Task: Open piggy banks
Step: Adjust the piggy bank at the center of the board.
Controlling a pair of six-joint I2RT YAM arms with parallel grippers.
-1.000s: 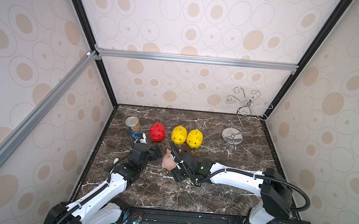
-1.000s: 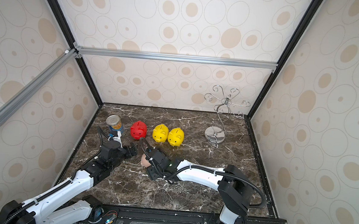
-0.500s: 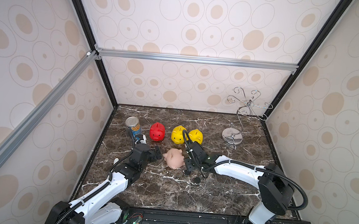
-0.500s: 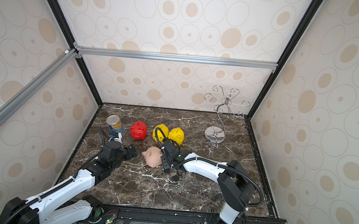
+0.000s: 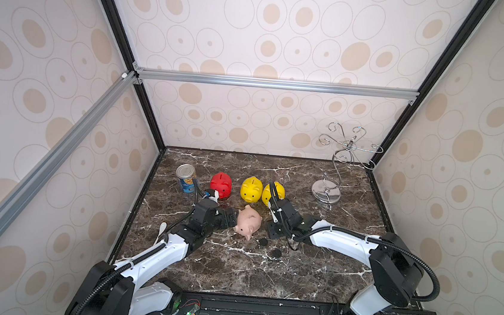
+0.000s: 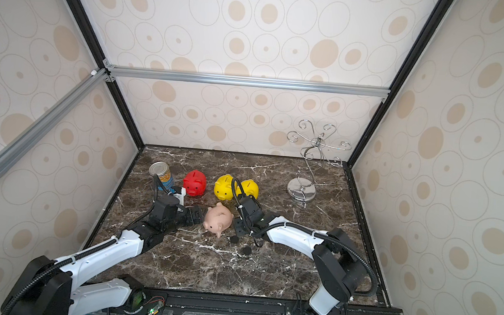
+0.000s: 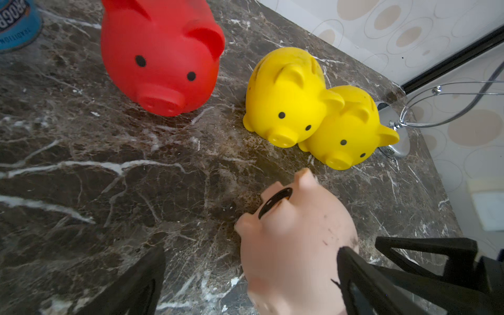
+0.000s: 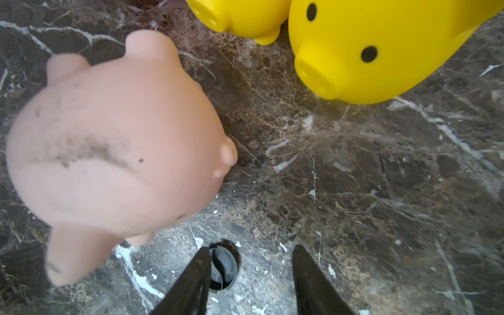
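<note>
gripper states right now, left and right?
left gripper: open, jaws wide, one at the pink pig, not clamping it.
right gripper: open, empty; a black plug lies beside one jaw.

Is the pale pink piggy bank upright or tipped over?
Tipped: the pale pink plastic piggy bank lies on its side, with its coin slot facing sideways rather than up.
</note>
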